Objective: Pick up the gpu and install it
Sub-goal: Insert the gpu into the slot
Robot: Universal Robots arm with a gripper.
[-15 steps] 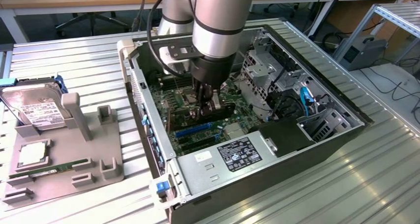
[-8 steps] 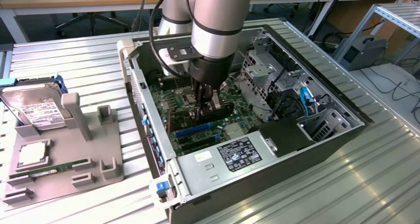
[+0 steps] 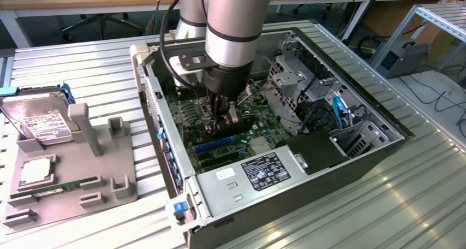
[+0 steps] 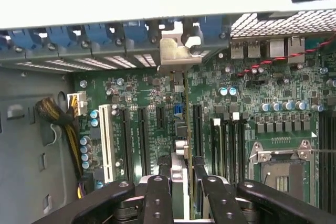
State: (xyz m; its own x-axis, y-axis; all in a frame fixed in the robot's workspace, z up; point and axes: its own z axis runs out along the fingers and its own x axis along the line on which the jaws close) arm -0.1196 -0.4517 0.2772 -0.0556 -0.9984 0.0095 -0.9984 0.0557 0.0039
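Install step in hand: gpu is gripped edge-on by the part-closed gripper at frame centre over the motherboard; slot alignment is judged needed.

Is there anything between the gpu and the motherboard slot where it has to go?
Nothing visible stands in the way. The gripper holds the gpu edge-on directly over the motherboard inside the computer case, its metal bracket already at the rear wall. Whether the card is seated in a slot cannot be told.

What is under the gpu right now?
The gpu, held edge-on in the gripper, stands over the green motherboard between expansion slots. The card's own edge and the gripper's fingers hide whether it is seated.
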